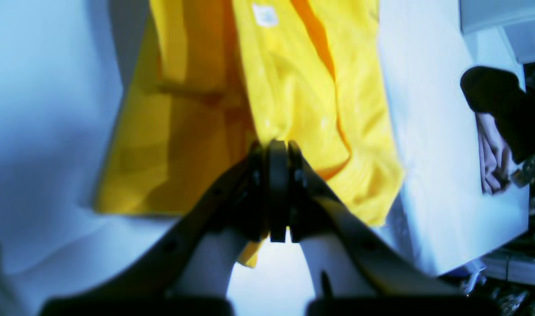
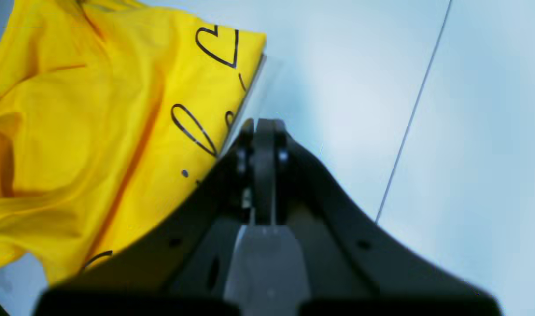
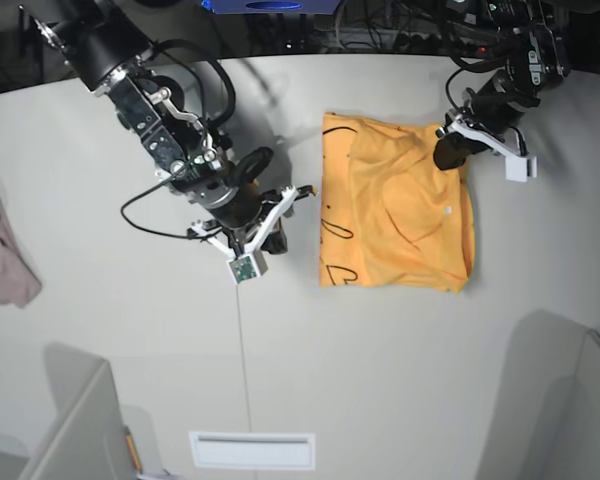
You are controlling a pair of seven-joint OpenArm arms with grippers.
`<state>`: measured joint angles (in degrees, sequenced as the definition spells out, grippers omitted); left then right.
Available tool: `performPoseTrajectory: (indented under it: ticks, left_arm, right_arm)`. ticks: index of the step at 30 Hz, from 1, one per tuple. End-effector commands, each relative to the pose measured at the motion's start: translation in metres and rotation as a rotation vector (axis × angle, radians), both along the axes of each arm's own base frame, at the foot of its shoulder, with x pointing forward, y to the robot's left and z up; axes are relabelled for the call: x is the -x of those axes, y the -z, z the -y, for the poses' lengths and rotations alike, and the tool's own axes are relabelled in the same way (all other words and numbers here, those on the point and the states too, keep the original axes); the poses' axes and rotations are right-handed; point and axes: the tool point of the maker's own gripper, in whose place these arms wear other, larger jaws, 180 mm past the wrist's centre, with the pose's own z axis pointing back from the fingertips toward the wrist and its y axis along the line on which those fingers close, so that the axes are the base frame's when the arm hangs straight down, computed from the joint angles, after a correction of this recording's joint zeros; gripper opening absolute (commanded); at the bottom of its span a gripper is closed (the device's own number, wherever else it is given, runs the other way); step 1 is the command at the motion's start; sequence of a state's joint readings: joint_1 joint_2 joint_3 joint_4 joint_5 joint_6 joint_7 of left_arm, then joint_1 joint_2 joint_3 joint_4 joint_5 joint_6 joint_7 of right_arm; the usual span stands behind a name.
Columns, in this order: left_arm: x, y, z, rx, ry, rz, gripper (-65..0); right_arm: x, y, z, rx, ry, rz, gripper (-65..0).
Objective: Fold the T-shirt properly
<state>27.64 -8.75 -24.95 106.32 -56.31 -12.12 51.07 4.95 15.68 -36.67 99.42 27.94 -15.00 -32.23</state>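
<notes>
Close in on the left wrist view, the left gripper (image 1: pixel 278 151) has its jaws pressed together on a pinch of yellow cloth: a fold of the T-shirt (image 1: pixel 293 109) comes right into the black pads, and a small scrap of yellow pokes out below them. From here the fabric is bright orange-yellow, rumpled, with a deep orange crease running down it and a small white tag (image 1: pixel 265 15) up near the top edge. A darker, shadowed layer lies to the left of the clamped fold.

Over on the right wrist view, the right gripper (image 2: pixel 263 127) is closed with nothing between its jaws, poised over the bare table (image 2: pixel 359 87) just beside the shirt's edge. That edge shows black cursive line print (image 2: pixel 192 127), loops and a heart-like outline, on smooth yellow cloth.

From the base view, the T-shirt (image 3: pixel 400 215) lies near the middle of the table (image 3: pixel 130 350), towards the far side, folded into a rough rectangle with the sleeves tucked in. Black print runs along its left edge, and wrinkles cross the middle. The left gripper (image 3: pixel 450 150) sits at the shirt's upper right corner; the right gripper (image 3: pixel 292 196) is just off its left edge. A pinkish cloth (image 3: pixel 5 260) lies well apart at the table's left edge.
</notes>
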Motion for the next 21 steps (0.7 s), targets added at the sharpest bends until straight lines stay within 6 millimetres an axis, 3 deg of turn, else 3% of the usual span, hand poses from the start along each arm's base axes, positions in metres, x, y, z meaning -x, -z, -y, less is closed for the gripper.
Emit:
performPoseTrajectory:
  ticks: [1, 3, 7, 12, 17, 21]
  left_arm:
    - [-0.004, -0.008, 0.000, 0.003, 0.006, 0.033, -65.0]
    - [-0.004, -0.008, 0.000, 0.001, 0.007, 0.033, -65.0]
    - [-0.004, -0.009, 0.000, 0.001, 0.007, 0.034, -65.0]
    - [-0.005, -0.010, -0.003, -0.013, 0.014, 0.035, -65.0]
    - [-0.003, -0.009, -0.007, -0.027, 0.021, 0.029, -65.0]
    - [-0.003, -0.009, -0.008, -0.029, 0.022, 0.027, -65.0]
  right_arm:
    - [-0.008, -0.018, -0.005, -0.027, -0.008, 0.059, -65.0]
    - [-0.002, -0.021, -0.015, -0.047, -0.030, 0.059, -65.0]
    - [0.032, -0.024, -0.053, -0.063, -0.198, 0.049, -65.0]
    - [0.047, -0.011, -0.070, -0.051, -0.235, -0.045, -65.0]
    - [0.049, -0.003, -0.090, -0.020, -0.290, -0.087, -65.0]
    - [0.034, 0.012, -0.109, 0.039, -0.326, -0.105, -65.0]
